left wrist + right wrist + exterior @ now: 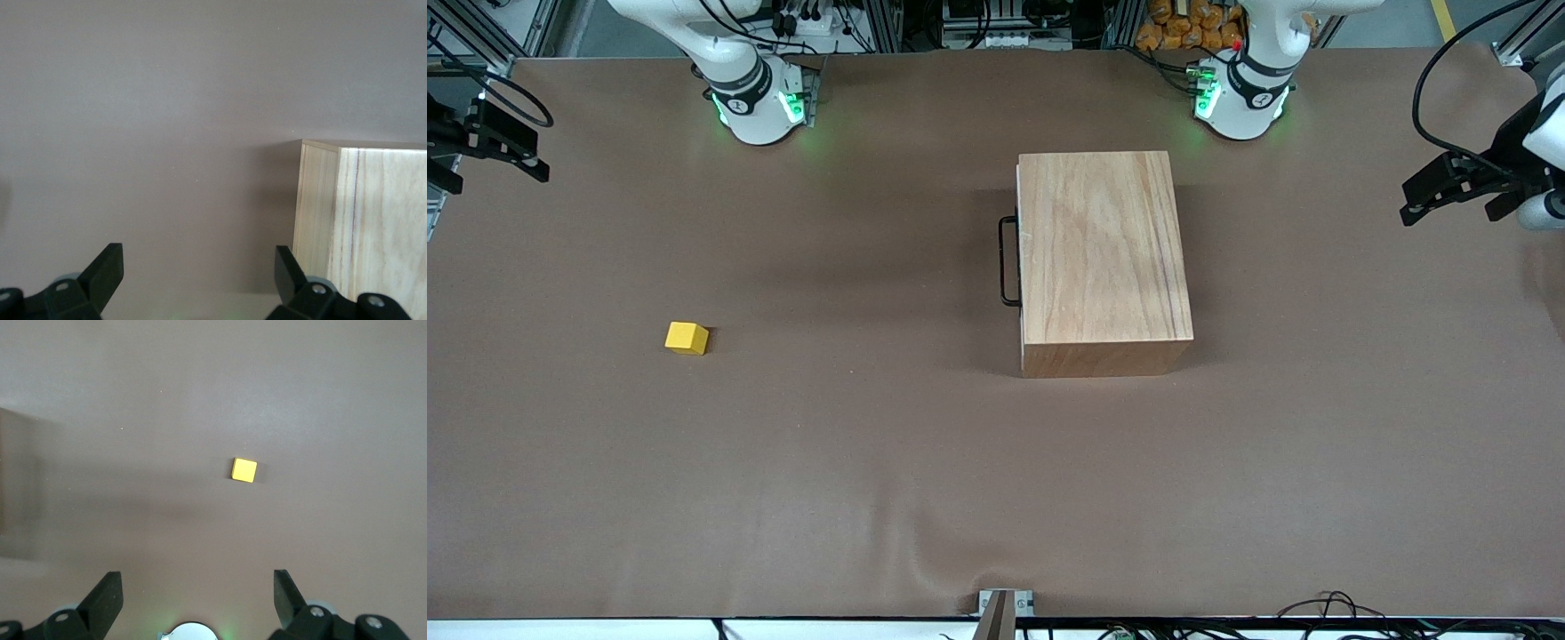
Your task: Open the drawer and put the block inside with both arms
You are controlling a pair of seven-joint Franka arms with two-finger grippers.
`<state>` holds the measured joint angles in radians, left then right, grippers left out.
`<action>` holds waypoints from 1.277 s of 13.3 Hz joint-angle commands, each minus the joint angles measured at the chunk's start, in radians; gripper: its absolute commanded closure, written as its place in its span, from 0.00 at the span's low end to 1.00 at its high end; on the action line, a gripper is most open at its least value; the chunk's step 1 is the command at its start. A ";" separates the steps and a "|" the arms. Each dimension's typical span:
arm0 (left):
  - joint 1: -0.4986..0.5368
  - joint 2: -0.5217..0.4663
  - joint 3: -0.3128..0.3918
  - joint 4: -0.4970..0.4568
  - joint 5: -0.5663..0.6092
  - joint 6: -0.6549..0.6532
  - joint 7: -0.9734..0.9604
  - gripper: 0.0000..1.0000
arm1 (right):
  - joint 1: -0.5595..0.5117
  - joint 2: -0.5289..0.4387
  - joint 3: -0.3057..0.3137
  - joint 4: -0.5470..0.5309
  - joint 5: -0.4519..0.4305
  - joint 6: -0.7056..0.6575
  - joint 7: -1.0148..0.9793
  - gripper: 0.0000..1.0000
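Beside wooden box (1103, 262), drawer (1019, 258) shut, handle (1008, 261) facing right arm's end; block (687, 338) likewise. Left hand (199, 275), right hand (198, 595) both agape, empty, raised at surface (996, 462) ends.

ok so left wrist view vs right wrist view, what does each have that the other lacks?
Only the left wrist view clearly shows the wooden box, one corner and its top, beside the open left gripper. Only the right wrist view shows the block, lying alone on the table ahead of the open right gripper. Both share the brown table cover and a pair of spread black fingers holding nothing. Neither shows the drawer's handle.
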<state>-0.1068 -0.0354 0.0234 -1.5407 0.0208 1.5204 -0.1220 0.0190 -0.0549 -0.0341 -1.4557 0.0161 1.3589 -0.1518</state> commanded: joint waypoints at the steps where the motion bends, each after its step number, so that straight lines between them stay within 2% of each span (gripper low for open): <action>1: 0.001 -0.003 0.000 0.011 -0.013 -0.025 0.007 0.00 | -0.008 -0.016 0.008 0.000 -0.016 -0.003 -0.019 0.00; 5: -0.005 0.009 -0.002 0.031 -0.016 -0.028 0.005 0.00 | -0.010 -0.016 0.008 -0.002 -0.015 -0.006 -0.011 0.00; 10: -0.021 0.072 -0.013 0.114 -0.048 -0.064 0.002 0.00 | -0.011 -0.016 0.007 -0.003 -0.013 -0.011 -0.012 0.00; 13: -0.025 0.107 -0.066 0.160 -0.042 -0.098 -0.018 0.00 | -0.013 -0.016 0.007 -0.003 -0.015 -0.011 -0.014 0.00; 17: -0.109 0.123 -0.082 0.159 -0.039 -0.102 -0.146 0.00 | -0.016 -0.016 0.005 -0.003 -0.015 -0.009 -0.014 0.00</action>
<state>-0.1755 0.0623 -0.0561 -1.4166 -0.0097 1.4456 -0.2090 0.0167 -0.0549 -0.0360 -1.4550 0.0161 1.3558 -0.1534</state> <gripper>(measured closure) 0.000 0.000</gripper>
